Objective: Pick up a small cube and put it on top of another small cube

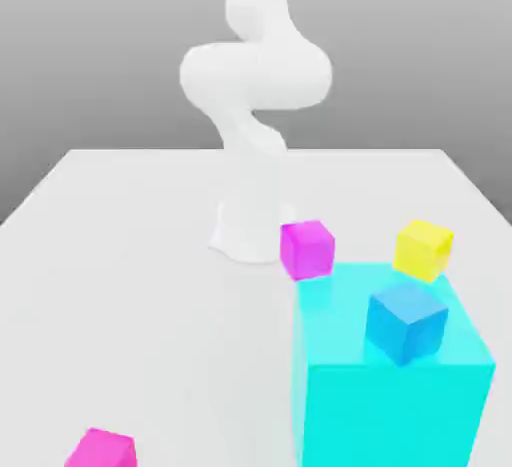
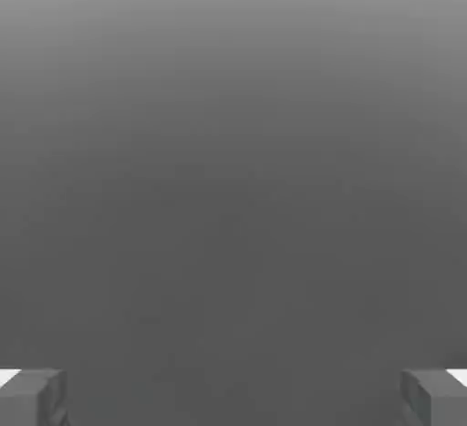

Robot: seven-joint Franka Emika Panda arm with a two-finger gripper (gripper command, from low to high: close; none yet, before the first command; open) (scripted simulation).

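In the hand view my gripper (image 2: 233,399) is open, its two grey fingertips (image 2: 33,397) far apart with nothing between them and plain grey background beyond. In the exterior view a small magenta cube (image 1: 307,248) lies on the back left corner of a large cyan block. A small yellow cube (image 1: 423,249) lies to the exterior view's right of it. A small blue cube (image 1: 404,322) rests on top of the large cyan block (image 1: 390,395). A second magenta cube (image 1: 100,450) sits at the front left edge of the picture.
The white arm (image 1: 255,75) rises from its base (image 1: 248,227) at the middle of the white table (image 1: 130,275) and leaves the picture at the top. The large cyan block takes up the front right of the table.
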